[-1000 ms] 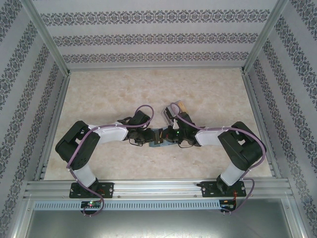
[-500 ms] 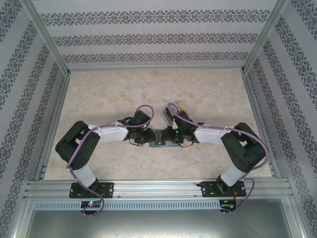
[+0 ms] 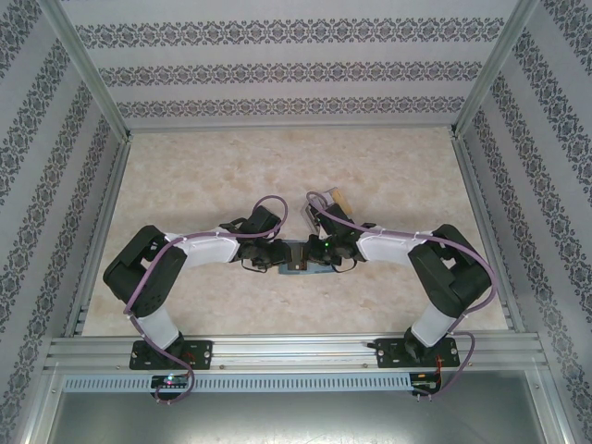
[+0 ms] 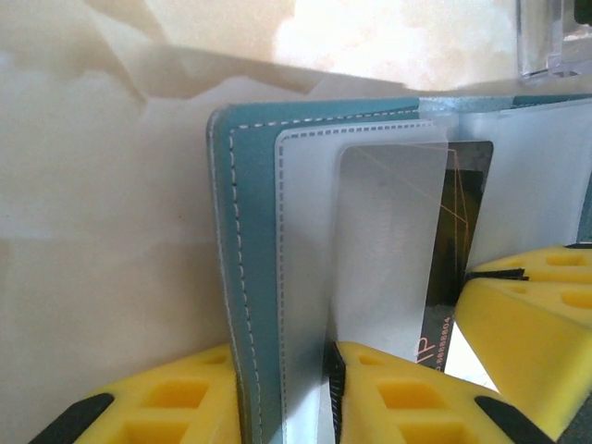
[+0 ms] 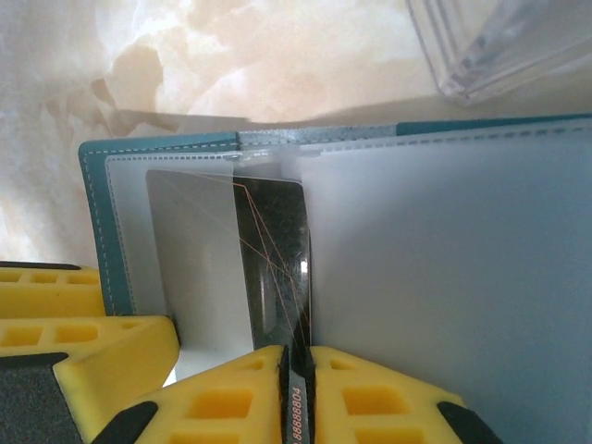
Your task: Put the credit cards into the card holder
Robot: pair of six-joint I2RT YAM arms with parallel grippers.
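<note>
Hidden: in top view both arms crowd over card holder (image 3: 298,263); only a teal sliver shows, tool tips unreadable there.
Cut off: clear case (image 5: 490,46) on worktop (image 5: 231,65), past card holder's far edge; only a corner in frame.
Unclear: tan item (image 3: 339,196) beside R wrist, partly under the cable; can't tell if it's a card.
Card: dark card (image 5: 273,250) is half under the frosted pocket, and that half reads grey. Bare half is dark w/ thin orange lines; digits at near end cut off.
R tool (image 5: 296,361): narrow, both pads closing on dark card's near end.
L tool (image 4: 282,361): narrow, clamped on card holder's teal cover + pale lining at near edge.
Position: card holder open, mid-worktop, betw. the two tools, L tool gripping it.
</note>
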